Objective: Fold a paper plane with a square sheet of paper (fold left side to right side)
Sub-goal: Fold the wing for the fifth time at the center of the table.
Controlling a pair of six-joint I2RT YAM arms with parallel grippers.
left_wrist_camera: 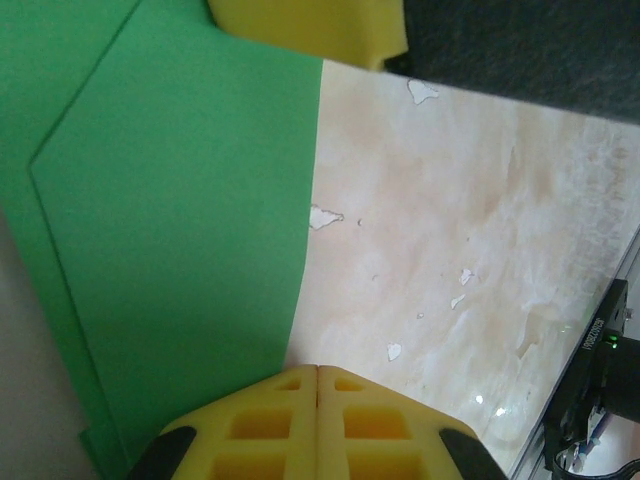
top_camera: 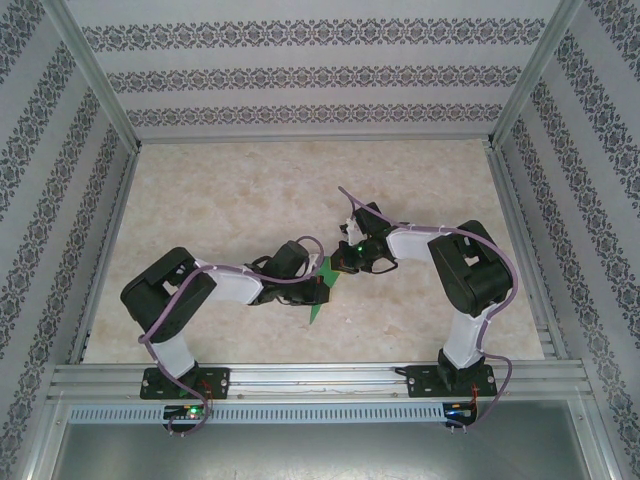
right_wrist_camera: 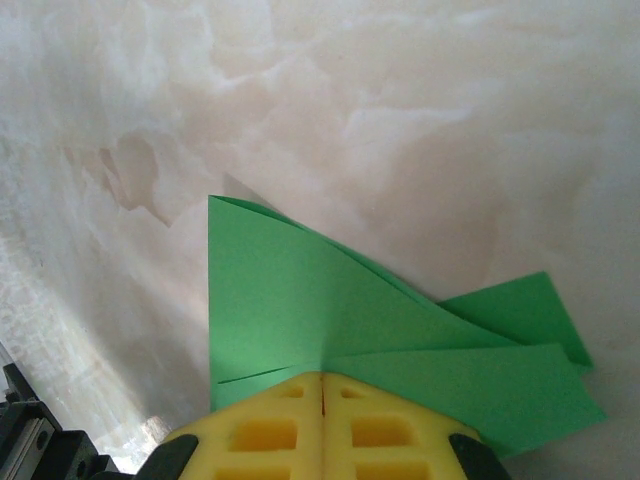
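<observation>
Right wrist: right jaws closed, tips on green paper (right_wrist_camera: 300, 300); left jaws closed too.

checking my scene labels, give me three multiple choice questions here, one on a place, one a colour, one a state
1. Where is the green paper? A) against the far wall B) on the table between the left gripper and the right gripper C) on the arm bases
2. What colour are the left gripper's fingers? A) blue B) red C) yellow
3. What state is the paper in? A) flat, unfolded B) folded in layers C) crumpled ball
Answers: 1 B, top view shows it where the arms meet; 2 C, left wrist view; 3 B, right wrist view shows creases and stacked flaps.
</observation>
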